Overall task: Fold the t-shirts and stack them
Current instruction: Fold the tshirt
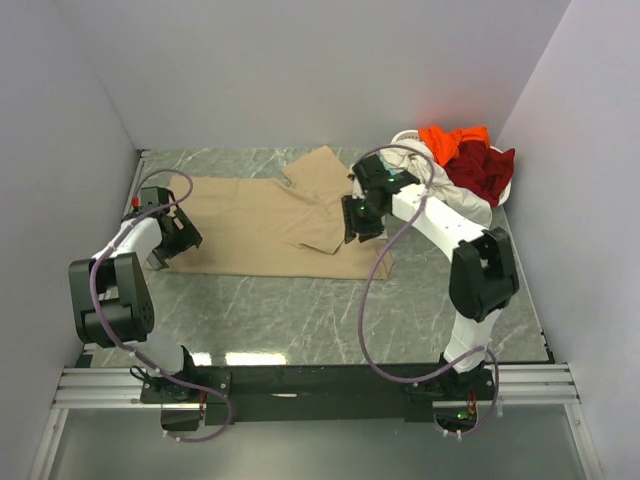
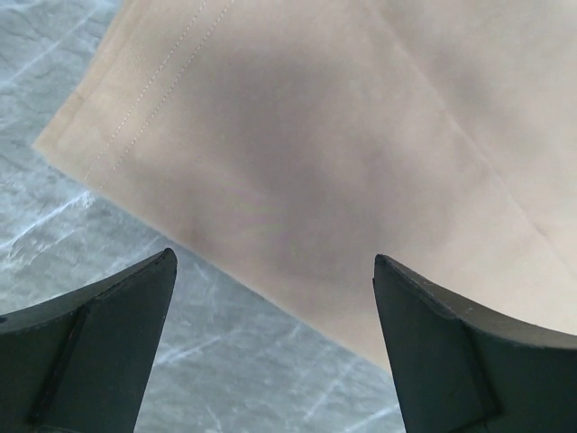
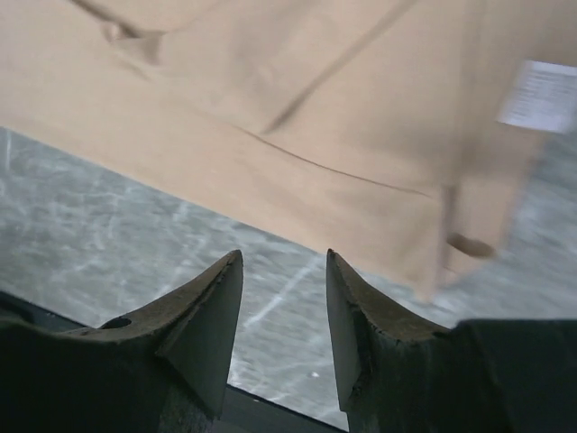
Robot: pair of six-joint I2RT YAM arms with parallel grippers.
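Tan t-shirt (image 1: 265, 225) lies spread on the marble table (image 1: 330, 310), mostly flat, with loose folds at the end by the right gripper (image 3: 284, 257). Left gripper (image 2: 275, 262): fingers wide apart, nothing between them. The shirt's stitched hem corner sits just ahead of the tips; bare table is under the left finger, cloth edge by the right finger. Right gripper fingers stand apart with a narrower gap and grip nothing. The shirt's near edge lies just beyond the tips, bare table below them. White label (image 3: 541, 95) on the shirt, ahead-right of those fingers, blurred. Orange t-shirt (image 1: 452, 138), dark red t-shirt (image 1: 487, 168) and cream-white t-shirt (image 1: 440, 172) are heaped behind the right gripper, well apart from the left gripper.
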